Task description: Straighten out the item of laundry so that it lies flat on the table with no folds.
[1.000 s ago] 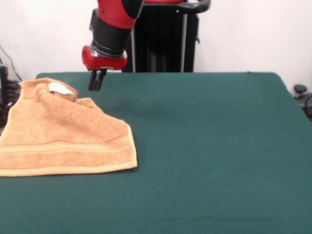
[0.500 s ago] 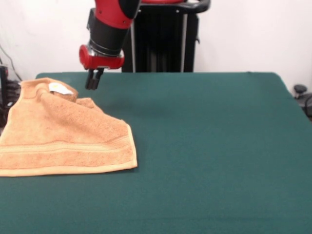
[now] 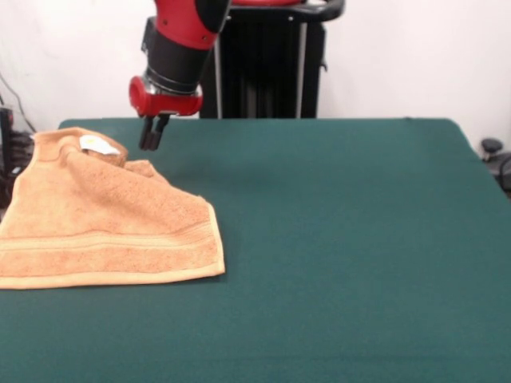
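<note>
gripper (image 3: 152,142) above towel (image 3: 104,219) fold near tag (image 3: 97,144), fingers seemingly together on nothing; could snag both layers, worsening folds on table (image 3: 359,239).

A pale wall (image 3: 415,56) is filling the background. At the right edge, a small black knob-like object (image 3: 492,147) is showing beside some dark equipment (image 3: 505,171), both only partly in view. At the left edge, dark cables (image 3: 14,108) are hanging along the wall above more dark gear (image 3: 6,140), too cropped to make out.
</note>
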Available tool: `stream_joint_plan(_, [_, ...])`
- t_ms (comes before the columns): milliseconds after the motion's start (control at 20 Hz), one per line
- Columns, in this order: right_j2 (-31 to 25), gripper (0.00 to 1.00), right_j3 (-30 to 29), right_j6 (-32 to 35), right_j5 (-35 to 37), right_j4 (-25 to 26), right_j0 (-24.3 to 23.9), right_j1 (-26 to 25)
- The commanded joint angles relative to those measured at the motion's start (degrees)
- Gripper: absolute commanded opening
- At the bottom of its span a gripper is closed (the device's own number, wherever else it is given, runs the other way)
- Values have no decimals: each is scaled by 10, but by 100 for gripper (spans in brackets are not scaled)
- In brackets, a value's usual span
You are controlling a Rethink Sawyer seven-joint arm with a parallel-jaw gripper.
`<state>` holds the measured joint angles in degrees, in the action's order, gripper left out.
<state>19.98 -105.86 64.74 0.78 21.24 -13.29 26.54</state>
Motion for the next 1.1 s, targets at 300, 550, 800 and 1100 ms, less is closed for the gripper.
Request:
stream_joint_plan(300, [-4,0,25,102,-79,11,29,-57])
stream_joint_plan(550, [-11,0,27,100,-80,9,23,-66])
stream_joint_plan(800, [-10,0,33,102,-100,9,22,-84])
stream_joint_plan(1100, [-5,0,27,97,-110,16,26,-75])
